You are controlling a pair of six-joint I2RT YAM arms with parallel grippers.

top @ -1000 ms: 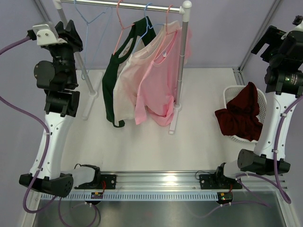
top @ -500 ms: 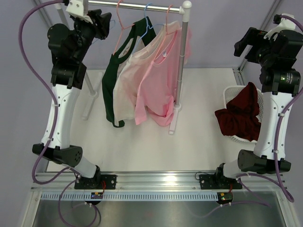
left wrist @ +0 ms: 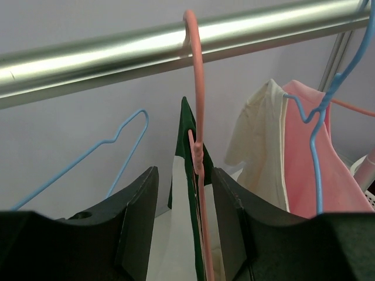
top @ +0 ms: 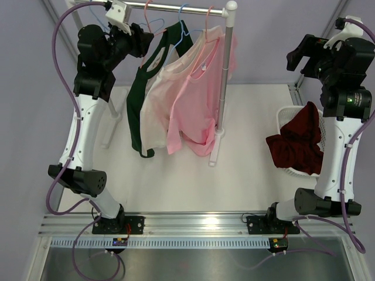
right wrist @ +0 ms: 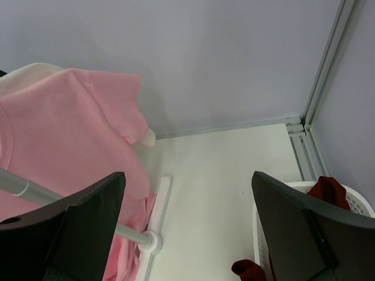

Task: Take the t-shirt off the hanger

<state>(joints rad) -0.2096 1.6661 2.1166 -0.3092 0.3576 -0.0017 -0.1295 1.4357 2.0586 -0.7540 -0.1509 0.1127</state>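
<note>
A green-and-white t-shirt (top: pixel 142 99) hangs on a pink hanger (top: pixel 147 17) from the metal rail (top: pixel 176 7). A cream t-shirt (top: pixel 161 99) on a blue hanger and a pink t-shirt (top: pixel 196 102) on another pink hanger hang to its right. My left gripper (top: pixel 145 42) is raised at the green shirt's collar. In the left wrist view the gripper (left wrist: pixel 184 222) is open, with the pink hanger's neck (left wrist: pixel 199 158) and the green shirt (left wrist: pixel 184 140) between the jaws, not gripped. My right gripper (top: pixel 299 57) is open and empty, high at the right.
An empty blue hanger (left wrist: pixel 88 158) hangs left of the green shirt. The rack's post (top: pixel 224 76) and foot (right wrist: pixel 153 216) stand right of the shirts. A white basket (top: pixel 284 114) at the right holds a dark red garment (top: pixel 299 140).
My left arm has come down and swung right, bringing its gripper to the pink hanger at the green shirt's collar. My right gripper has shifted a little to the left.
</note>
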